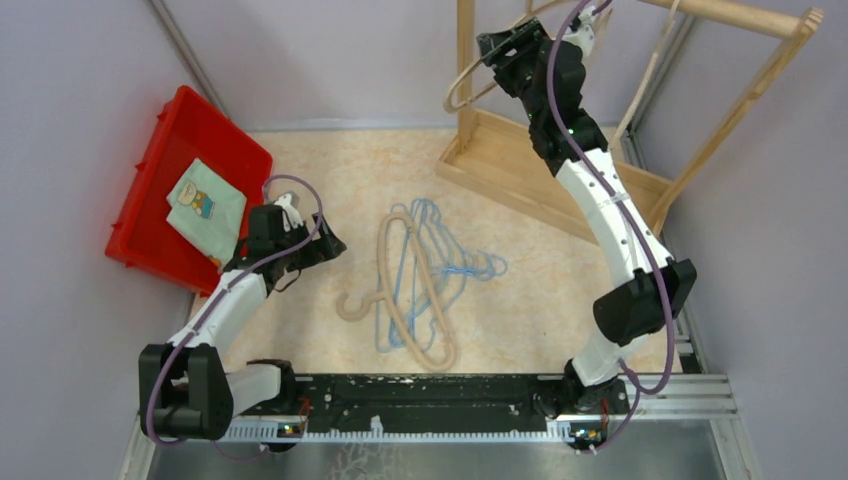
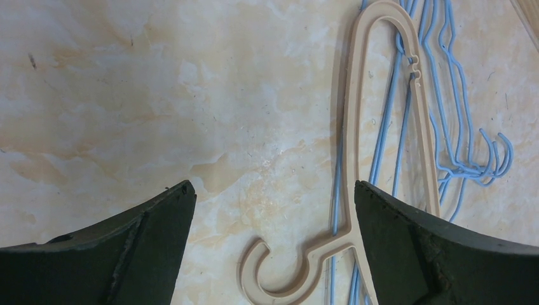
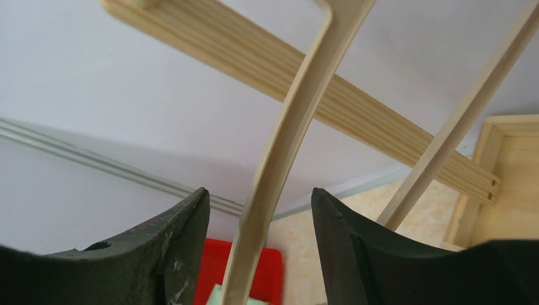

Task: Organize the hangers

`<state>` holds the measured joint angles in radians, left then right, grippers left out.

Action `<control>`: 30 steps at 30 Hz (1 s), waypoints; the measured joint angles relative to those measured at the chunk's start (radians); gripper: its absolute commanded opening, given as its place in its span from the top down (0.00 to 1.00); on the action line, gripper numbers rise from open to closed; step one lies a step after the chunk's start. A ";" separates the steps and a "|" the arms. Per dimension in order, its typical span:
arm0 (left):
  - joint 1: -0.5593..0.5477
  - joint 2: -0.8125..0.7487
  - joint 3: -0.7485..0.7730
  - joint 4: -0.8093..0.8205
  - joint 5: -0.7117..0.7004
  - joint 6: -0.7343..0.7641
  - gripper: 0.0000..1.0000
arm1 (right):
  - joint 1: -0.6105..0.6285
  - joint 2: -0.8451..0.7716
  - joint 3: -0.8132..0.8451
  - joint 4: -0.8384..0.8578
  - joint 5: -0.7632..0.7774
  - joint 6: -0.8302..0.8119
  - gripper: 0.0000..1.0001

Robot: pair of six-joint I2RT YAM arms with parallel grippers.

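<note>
A beige hanger (image 1: pixel 400 300) lies on the table over several light-blue wire hangers (image 1: pixel 450 262). My left gripper (image 1: pixel 325 245) is open and empty, low over the table just left of them. In the left wrist view the beige hanger (image 2: pixel 356 127) and its hook (image 2: pixel 260 279) lie between my open fingers, and the blue hangers (image 2: pixel 457 127) lie to its right. My right gripper (image 1: pixel 497 48) is raised by the wooden rack. Its jaws stand open on either side of another beige hanger (image 3: pixel 286 140), with gaps on both sides. That hanger (image 1: pixel 462 85) hangs near the rack's upright.
The tall wooden rack stands at the back right, with its base tray (image 1: pixel 510 160) on the table and its top bar (image 1: pixel 740 15) overhead; a rack bar (image 3: pixel 356 89) crosses the right wrist view. A red bin (image 1: pixel 170 170) holding a folded cloth (image 1: pixel 205 205) sits at the left.
</note>
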<state>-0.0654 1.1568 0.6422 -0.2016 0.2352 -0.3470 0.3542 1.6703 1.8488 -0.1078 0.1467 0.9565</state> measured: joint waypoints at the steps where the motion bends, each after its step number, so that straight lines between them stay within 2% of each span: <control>1: 0.000 0.000 0.000 0.000 0.002 0.000 0.00 | 0.016 -0.013 0.007 -0.029 0.020 -0.026 0.39; 12: 0.000 0.000 0.000 0.000 0.019 0.000 0.00 | 0.202 -0.117 0.010 -0.277 0.267 -0.333 0.38; 17: 0.000 0.000 0.000 0.001 0.021 -0.001 0.00 | 0.377 -0.203 -0.055 -0.373 0.443 -0.481 0.38; 22: 0.000 0.000 -0.007 0.011 0.029 -0.008 0.00 | 0.553 -0.310 -0.182 -0.493 0.567 -0.528 0.38; 26: 0.000 0.000 -0.013 0.017 0.031 -0.016 0.00 | 0.658 -0.350 -0.299 -0.584 0.552 -0.529 0.39; 30: 0.000 0.000 -0.014 0.020 0.031 -0.021 0.00 | 0.729 -0.341 -0.476 -0.603 0.436 -0.521 0.40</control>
<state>-0.0654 1.1568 0.6277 -0.1818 0.2661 -0.3679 1.0828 1.3296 1.3727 -0.7109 0.5827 0.4355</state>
